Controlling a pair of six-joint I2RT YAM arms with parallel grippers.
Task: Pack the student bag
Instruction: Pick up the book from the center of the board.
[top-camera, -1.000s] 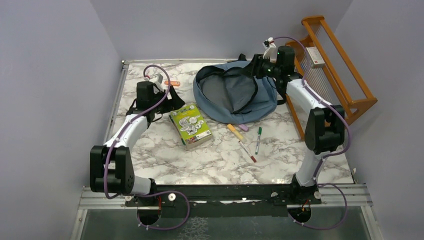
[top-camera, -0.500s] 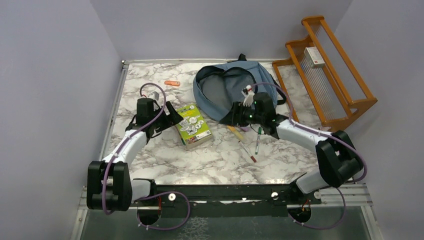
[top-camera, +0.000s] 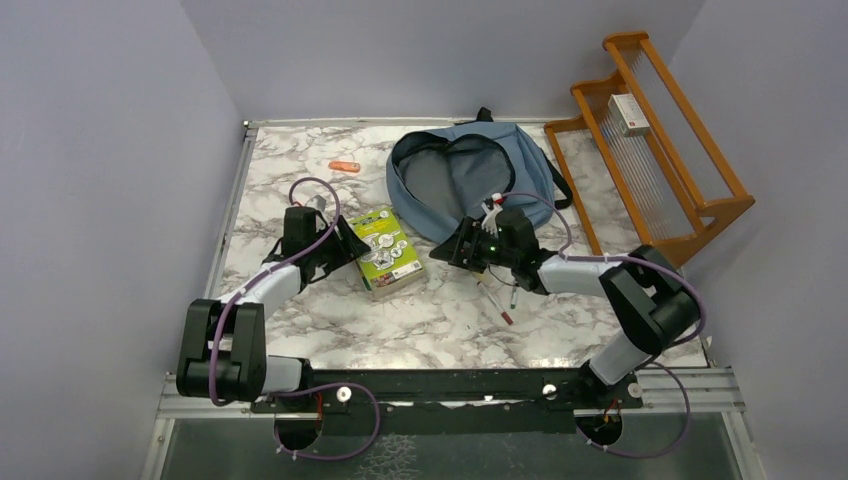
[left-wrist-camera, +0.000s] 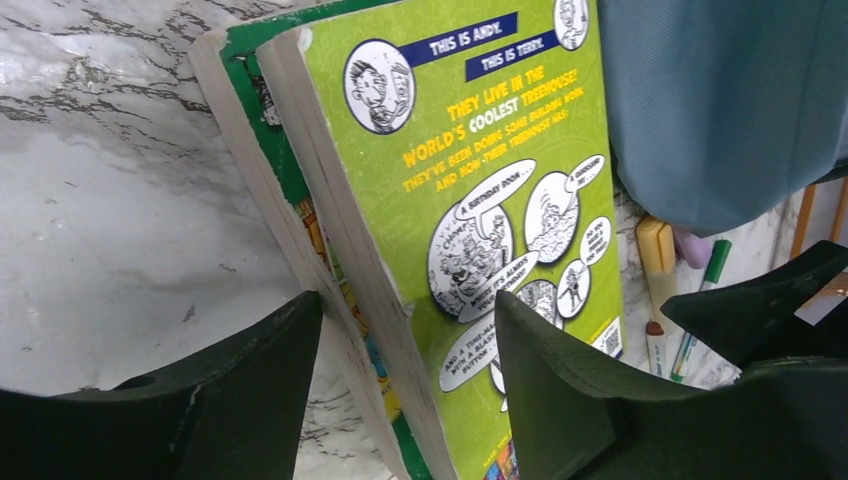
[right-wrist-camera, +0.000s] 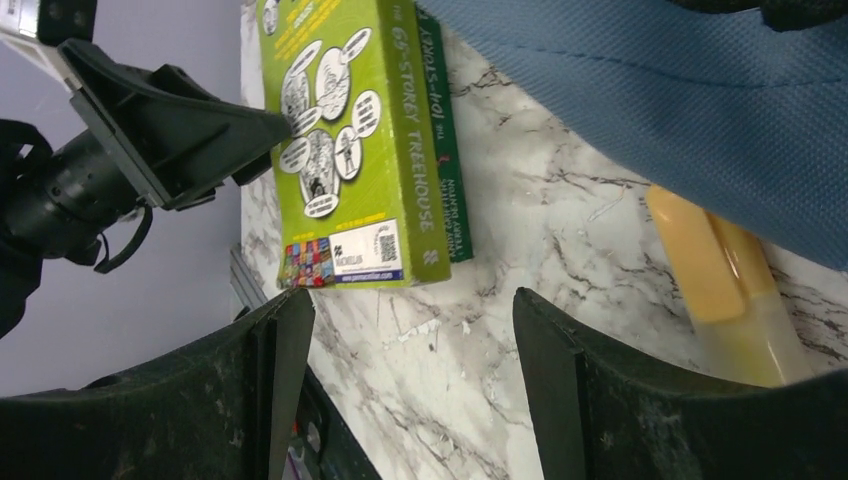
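Observation:
The student bag (top-camera: 522, 160) lies open at the back of the table, its grey lining showing; its blue fabric (right-wrist-camera: 680, 90) fills the top of the right wrist view. Two stacked books (top-camera: 388, 255), the upper one lime green (left-wrist-camera: 470, 180), lie in front of it. My left gripper (top-camera: 350, 243) is open, its fingers astride the stack's left edge (left-wrist-camera: 410, 300), one over the cover and one beside the pages. Right of the books, my right gripper (top-camera: 447, 252) hovers open over bare marble (right-wrist-camera: 405, 300), holding nothing.
A yellow highlighter (right-wrist-camera: 710, 270) lies by the bag's edge, and two markers (top-camera: 505, 297) lie beside the right arm. An orange object (top-camera: 344, 166) sits at the back left. A wooden rack (top-camera: 690, 170) holding a white box (top-camera: 628, 113) stands at the right.
My right arm swung from the bag's far rim down to the table in front of it, jaws widening. My left gripper drew back and down onto the books' edge, its jaws narrowing a little.

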